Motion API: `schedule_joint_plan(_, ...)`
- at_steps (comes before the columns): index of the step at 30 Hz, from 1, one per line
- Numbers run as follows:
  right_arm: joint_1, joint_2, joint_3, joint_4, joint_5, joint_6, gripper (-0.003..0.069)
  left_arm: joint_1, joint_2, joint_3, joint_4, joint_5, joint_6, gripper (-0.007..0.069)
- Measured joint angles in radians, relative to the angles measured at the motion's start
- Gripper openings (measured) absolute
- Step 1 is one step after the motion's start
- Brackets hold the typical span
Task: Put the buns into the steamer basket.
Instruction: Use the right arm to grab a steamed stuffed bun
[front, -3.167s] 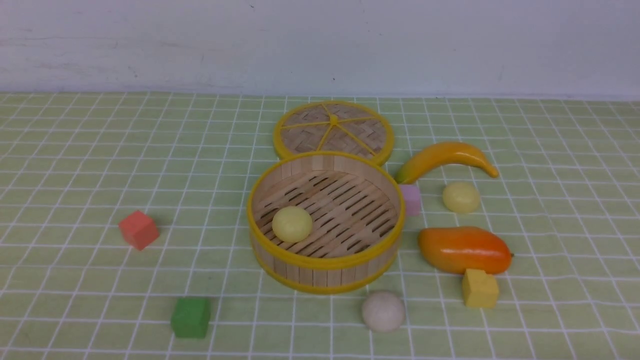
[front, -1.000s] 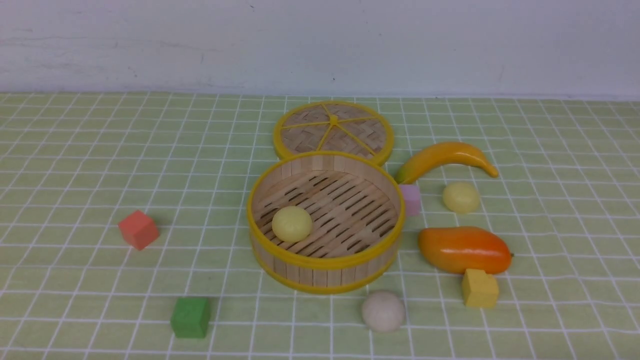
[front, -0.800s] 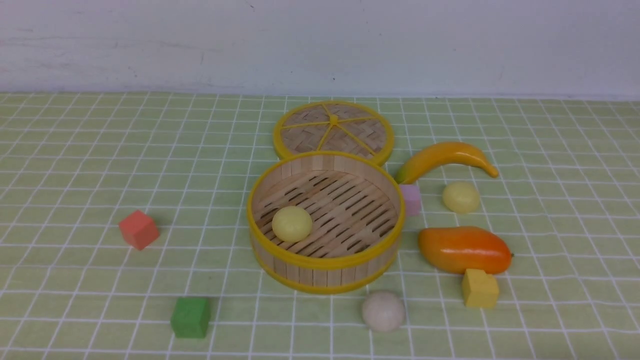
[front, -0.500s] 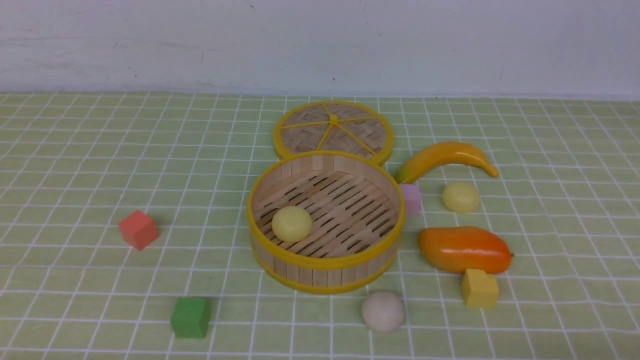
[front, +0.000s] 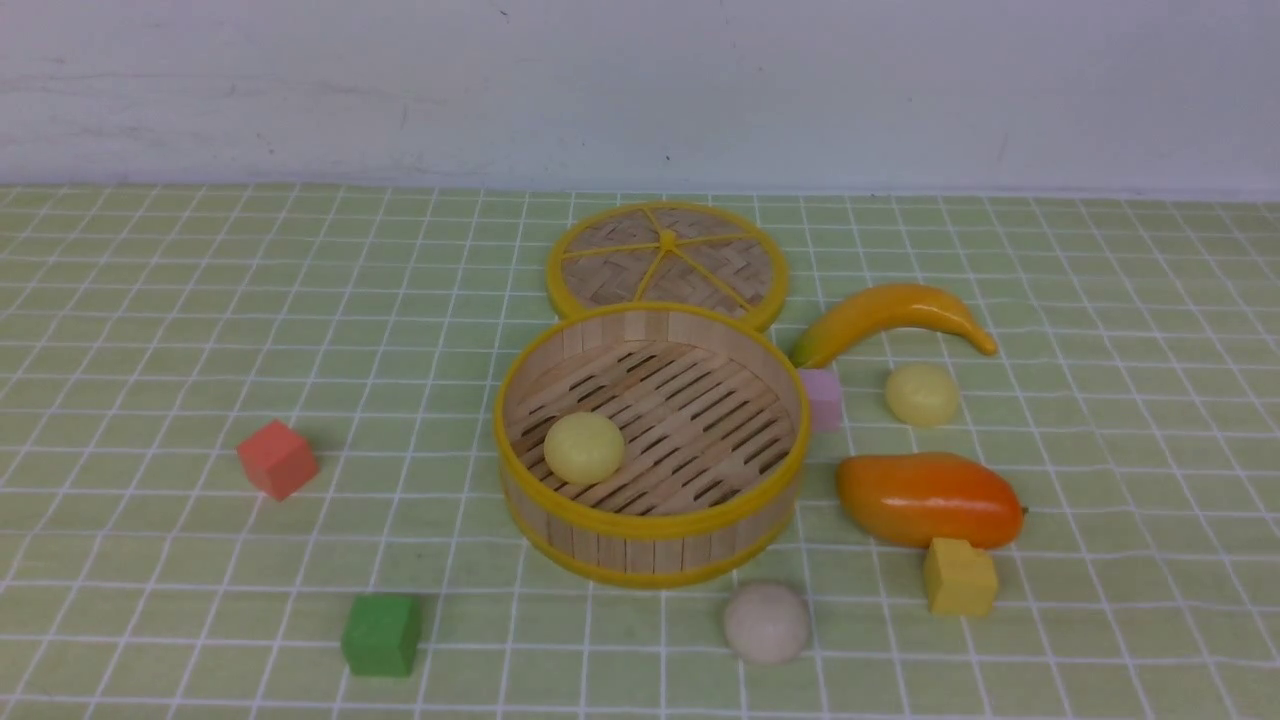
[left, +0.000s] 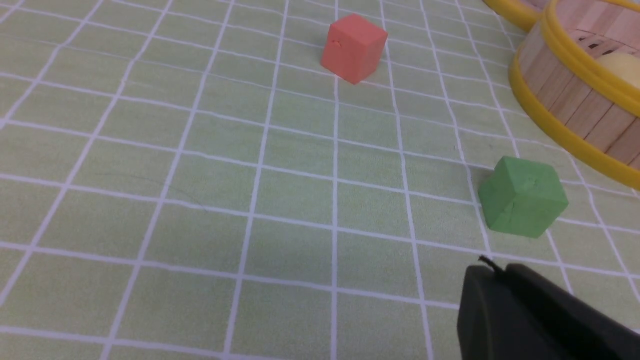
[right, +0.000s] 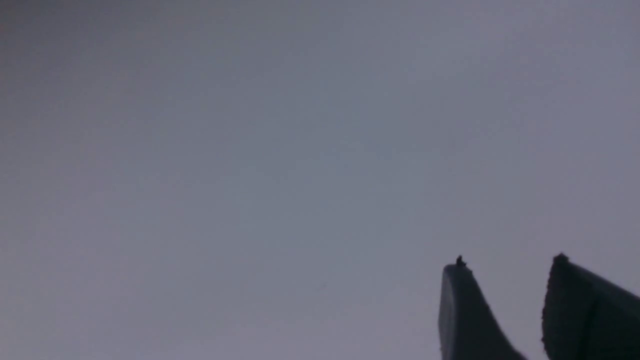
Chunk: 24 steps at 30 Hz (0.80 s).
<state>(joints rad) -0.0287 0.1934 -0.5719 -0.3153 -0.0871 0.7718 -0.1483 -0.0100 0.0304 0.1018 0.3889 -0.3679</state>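
Note:
The steamer basket (front: 650, 535) stands mid-table with one pale yellow bun (front: 584, 447) on its slatted floor. A second pale yellow bun (front: 921, 394) lies on the cloth to its right, below the banana. The off-white bun (front: 766, 622) lies on the cloth in front of the basket. Neither gripper shows in the front view. In the left wrist view my left gripper (left: 492, 272) is shut and empty, low over the cloth near the green cube (left: 522, 196), with the basket's wall (left: 575, 100) beyond. In the right wrist view my right gripper (right: 507, 262) is open and empty against a blank grey wall.
The flat woven lid (front: 667, 262) lies behind the basket. A banana (front: 890, 315), pink cube (front: 822, 399), orange mango (front: 928, 499) and yellow cube (front: 959, 576) crowd the right side. A red cube (front: 277, 458) and green cube (front: 381, 634) sit on the left.

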Motion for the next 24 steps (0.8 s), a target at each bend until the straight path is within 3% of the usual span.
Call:
schedule_joint_plan(4, 0.000, 0.187, -0.179, -0.004, 0.280, -0.014, 0.0239, 0.000, 0.000, 0.000, 0.000, 0.000, 0.000, 0.0026)
schedule_joint_plan(8, 0.000, 0.374, -0.232, -0.002, 0.510, -0.117, 0.0239, 0.000, 0.000, 0.000, 0.000, 0.000, 0.000, 0.0031)
schedule_joint_plan(13, 0.000, 0.546, -0.216, 0.076, 0.606, -0.149, 0.0239, 0.000, 0.000, 0.000, 0.000, 0.000, 0.000, 0.0036)
schedule_joint_plan(17, 0.027, 0.727, -0.185, 0.364, 0.621, -0.286, 0.0239, 0.000, 0.000, 0.000, 0.000, 0.000, 0.000, 0.0036)
schedule_joint_plan(19, 0.043, 0.760, -0.183, 0.433, 0.625, -0.350, 0.0239, 0.000, 0.000, 0.000, 0.000, 0.000, 0.000, 0.0036)
schedule_joint_plan(20, 0.093, 0.833, -0.183, 0.545, 0.625, -0.467, 0.0239, 0.000, 0.000, 0.000, 0.000, 0.000, 0.000, 0.0036)
schedule_joint_plan(24, 0.227, 0.981, -0.195, 0.773, 0.627, -0.736, 0.0239, 0.000, 0.000, 0.000, 0.000, 0.000, 0.000, 0.0036)
